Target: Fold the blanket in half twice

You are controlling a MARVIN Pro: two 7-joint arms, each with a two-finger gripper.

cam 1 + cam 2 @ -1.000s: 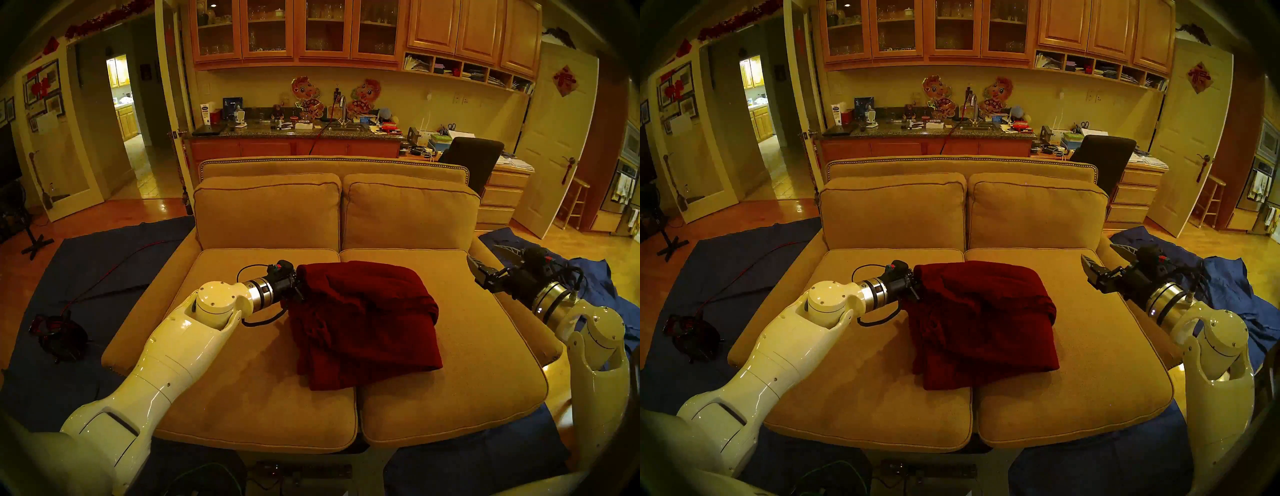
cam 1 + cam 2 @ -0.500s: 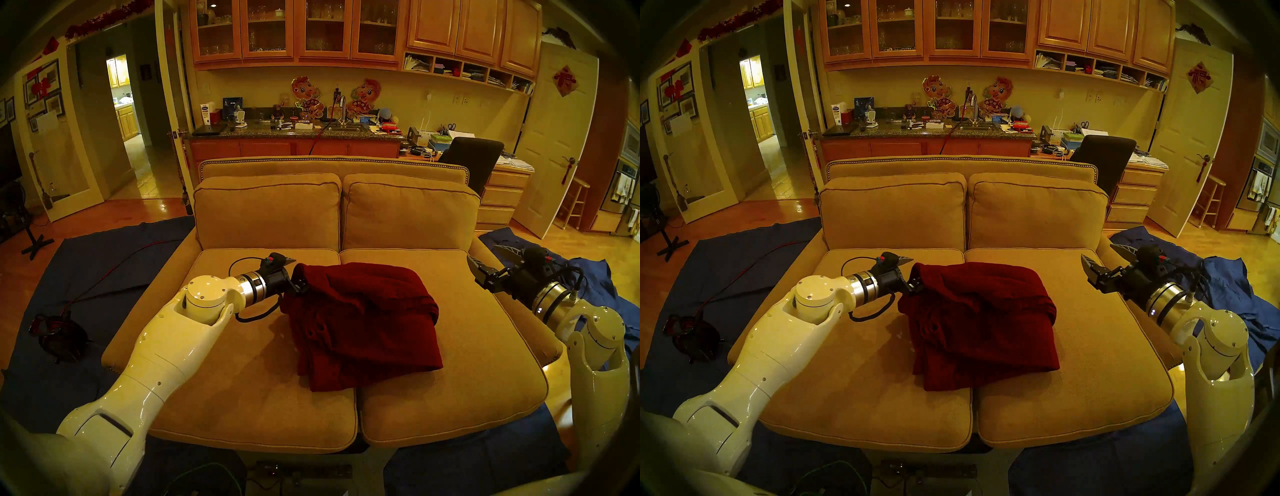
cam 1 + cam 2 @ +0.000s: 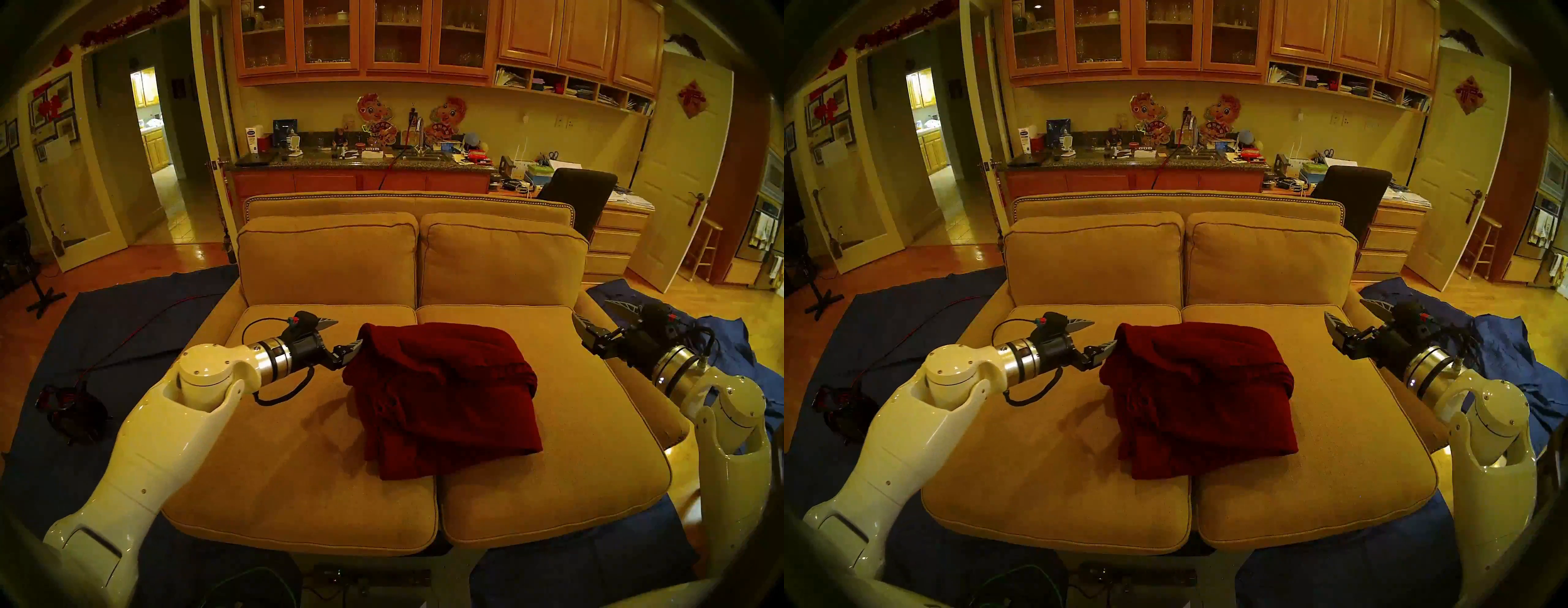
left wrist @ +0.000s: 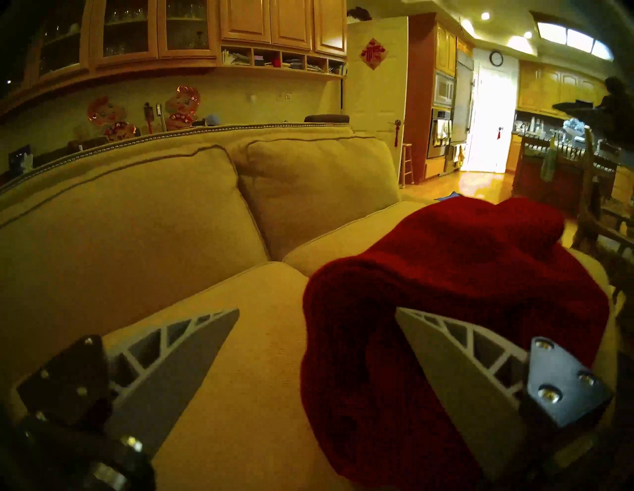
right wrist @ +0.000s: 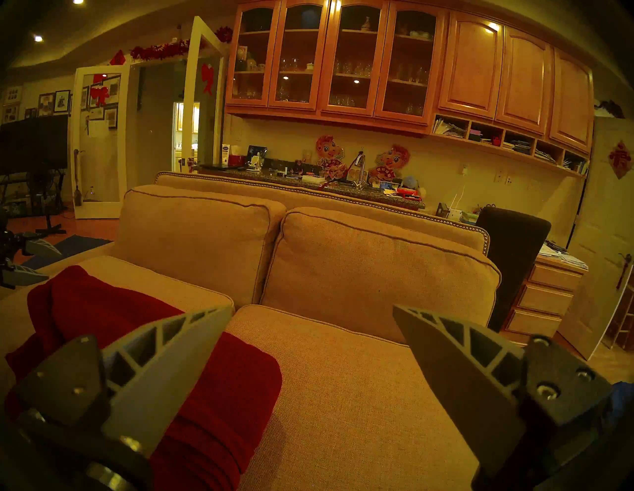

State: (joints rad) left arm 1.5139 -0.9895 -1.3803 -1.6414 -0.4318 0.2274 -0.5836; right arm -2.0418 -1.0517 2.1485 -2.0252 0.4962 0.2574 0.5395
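Blanket, folded in a rumpled maroon pile, lies on the sofa seat cushions, just right of the left claw, whose jaws gape wide and empty. Right claw, likewise wide and empty, hangs well apart beyond the pile's other side.

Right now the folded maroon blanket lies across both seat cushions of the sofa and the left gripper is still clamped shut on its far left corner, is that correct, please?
Not quite. The left gripper is open, its jaws spread beside that corner of the blanket, holding nothing, as the left wrist view shows. The blanket does lie folded across both seat cushions.
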